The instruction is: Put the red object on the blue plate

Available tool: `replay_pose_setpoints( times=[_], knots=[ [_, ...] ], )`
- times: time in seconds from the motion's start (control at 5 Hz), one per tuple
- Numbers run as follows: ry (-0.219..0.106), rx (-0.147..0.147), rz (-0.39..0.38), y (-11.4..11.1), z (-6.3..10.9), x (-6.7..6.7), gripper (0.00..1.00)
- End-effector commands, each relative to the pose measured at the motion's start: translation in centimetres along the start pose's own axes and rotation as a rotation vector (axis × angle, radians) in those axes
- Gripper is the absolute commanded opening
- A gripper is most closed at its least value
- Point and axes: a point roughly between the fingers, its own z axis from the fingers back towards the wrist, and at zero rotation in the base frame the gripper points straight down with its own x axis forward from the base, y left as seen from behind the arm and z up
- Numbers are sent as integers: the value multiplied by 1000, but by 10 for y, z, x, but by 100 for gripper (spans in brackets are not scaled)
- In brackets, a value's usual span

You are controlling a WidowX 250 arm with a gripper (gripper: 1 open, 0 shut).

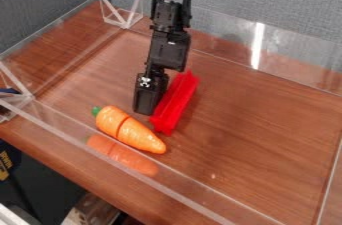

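Observation:
The red object (178, 104) is a bright red bar, just right of and behind the carrot. My gripper (160, 93) comes down from the black arm above and is against the red bar. The whole gripper is on the bar's left side. I cannot tell whether the bar touches the table. No blue plate is in view.
An orange carrot (131, 131) with a green end lies near the front wall. A low clear plastic wall (80, 129) rings the wooden table (254, 139). A grey backdrop stands behind.

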Motion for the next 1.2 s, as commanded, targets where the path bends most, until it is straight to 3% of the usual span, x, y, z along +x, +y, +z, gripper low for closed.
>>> replay_pose_setpoints(
  times=[0.0,0.2,0.6,0.8,1.0],
  knots=[
    [6,119,4,-12,29,2,0],
    [15,138,18,-14,30,0,0],
    [5,152,73,-14,48,-1,0],
    [0,149,90,-7,48,-3,0],
    [-34,153,93,-22,59,6,0]
  ],
)
